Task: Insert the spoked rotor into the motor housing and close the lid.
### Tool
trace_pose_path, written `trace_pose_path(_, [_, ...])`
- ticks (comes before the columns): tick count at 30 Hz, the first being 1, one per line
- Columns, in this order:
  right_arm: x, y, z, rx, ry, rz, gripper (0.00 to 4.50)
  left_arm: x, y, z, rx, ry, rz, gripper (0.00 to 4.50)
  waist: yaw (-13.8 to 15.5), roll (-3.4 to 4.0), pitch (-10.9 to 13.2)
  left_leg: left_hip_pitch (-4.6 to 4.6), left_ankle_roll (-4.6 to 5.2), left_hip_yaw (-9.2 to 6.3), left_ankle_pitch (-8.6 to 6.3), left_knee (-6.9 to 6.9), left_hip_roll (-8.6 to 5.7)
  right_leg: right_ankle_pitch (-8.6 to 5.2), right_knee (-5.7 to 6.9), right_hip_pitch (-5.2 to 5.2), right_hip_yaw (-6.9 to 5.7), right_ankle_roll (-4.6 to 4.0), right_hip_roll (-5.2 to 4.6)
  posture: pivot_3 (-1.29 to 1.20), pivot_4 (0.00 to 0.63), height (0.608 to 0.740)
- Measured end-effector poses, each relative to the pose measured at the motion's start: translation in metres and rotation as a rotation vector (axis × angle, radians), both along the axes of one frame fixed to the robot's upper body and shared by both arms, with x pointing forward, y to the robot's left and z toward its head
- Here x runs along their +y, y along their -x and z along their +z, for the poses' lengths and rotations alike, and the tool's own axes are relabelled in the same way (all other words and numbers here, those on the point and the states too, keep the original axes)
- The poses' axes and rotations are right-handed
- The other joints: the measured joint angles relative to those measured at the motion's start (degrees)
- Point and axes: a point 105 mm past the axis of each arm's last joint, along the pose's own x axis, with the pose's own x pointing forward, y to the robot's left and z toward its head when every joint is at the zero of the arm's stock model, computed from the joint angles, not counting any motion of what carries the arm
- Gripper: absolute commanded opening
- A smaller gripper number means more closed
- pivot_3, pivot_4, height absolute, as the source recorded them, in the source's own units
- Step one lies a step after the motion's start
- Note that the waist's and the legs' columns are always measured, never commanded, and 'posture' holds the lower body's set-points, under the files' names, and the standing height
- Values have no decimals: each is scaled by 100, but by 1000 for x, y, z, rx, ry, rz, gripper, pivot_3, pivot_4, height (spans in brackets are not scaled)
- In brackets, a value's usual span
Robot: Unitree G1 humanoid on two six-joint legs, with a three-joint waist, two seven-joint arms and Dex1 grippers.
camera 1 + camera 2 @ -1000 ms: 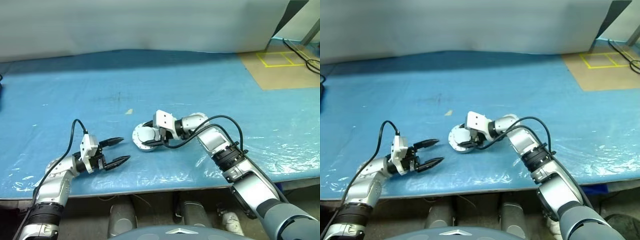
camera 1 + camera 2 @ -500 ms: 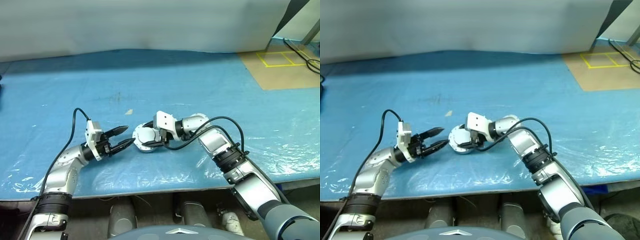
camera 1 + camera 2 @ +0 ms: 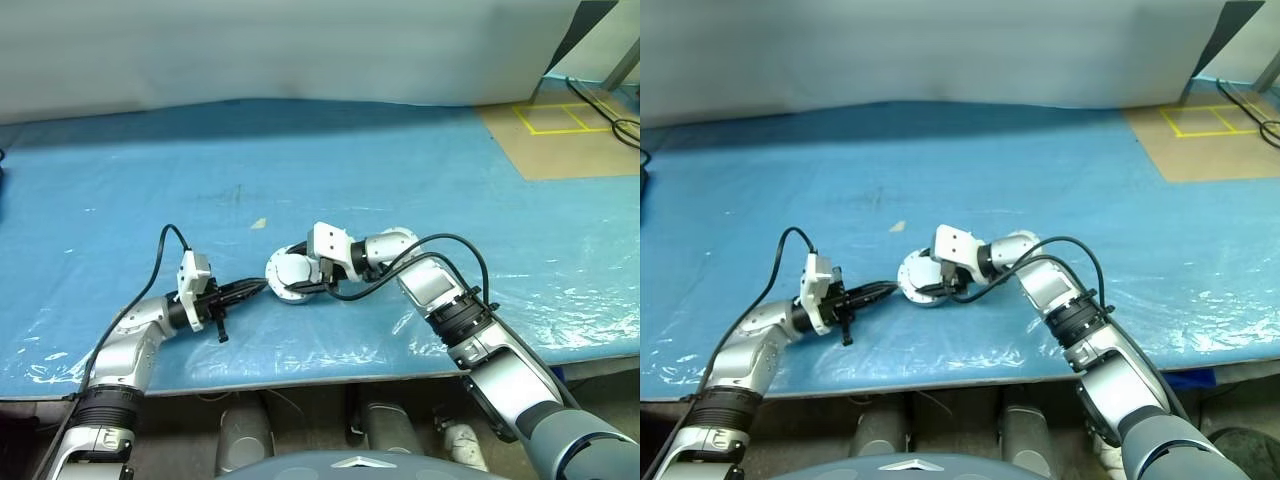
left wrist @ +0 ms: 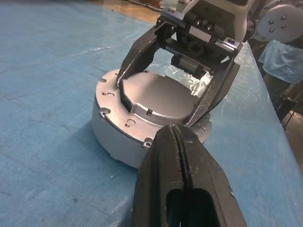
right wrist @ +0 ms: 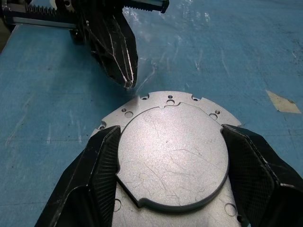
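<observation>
The motor housing [image 3: 285, 293] stands on the blue table, its smooth grey wall [image 4: 106, 139] facing me. The lid [image 5: 173, 161] lies flat on top of it, a grey disc with a raised round centre and small holes around the flange. My right gripper [image 3: 297, 270] reaches in from the right, and its two black fingers [image 5: 102, 165] press on opposite sides of the raised centre. My left gripper [image 3: 262, 286] is shut with nothing in it, its tips [image 4: 176, 130] right at the housing's left edge. The spoked rotor is hidden.
A small pale scrap [image 3: 258, 224] lies on the blue sheet behind the housing. A tan board with yellow tape squares [image 3: 560, 130] sits at the far right. The table's front edge [image 3: 300, 372] runs just below both arms.
My left gripper has gone from wide open to shut and swung right, up to the housing's edge. The right gripper and the lid have stayed put.
</observation>
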Motion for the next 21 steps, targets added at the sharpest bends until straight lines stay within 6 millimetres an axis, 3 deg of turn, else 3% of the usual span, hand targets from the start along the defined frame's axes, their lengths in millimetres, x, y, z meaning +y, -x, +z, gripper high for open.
trace_pose_path(19, [-2, 1, 0, 9, 3, -7, 2967, -13, -10, -1, -44, -97, -24, 24, 7, 18, -21, 0, 0, 0, 0, -1, -4, 0, -11, 10, 1, 0, -2, 0, 150, 740])
trace_pose_path(21, [-4, 1, 0, 26, 0, -17, 3731, -12, -10, -1, -51, -105, -23, 0, 15, 24, -25, -3, 0, 0, 0, -1, -4, 0, -11, 9, 1, 0, -2, 0, 150, 740])
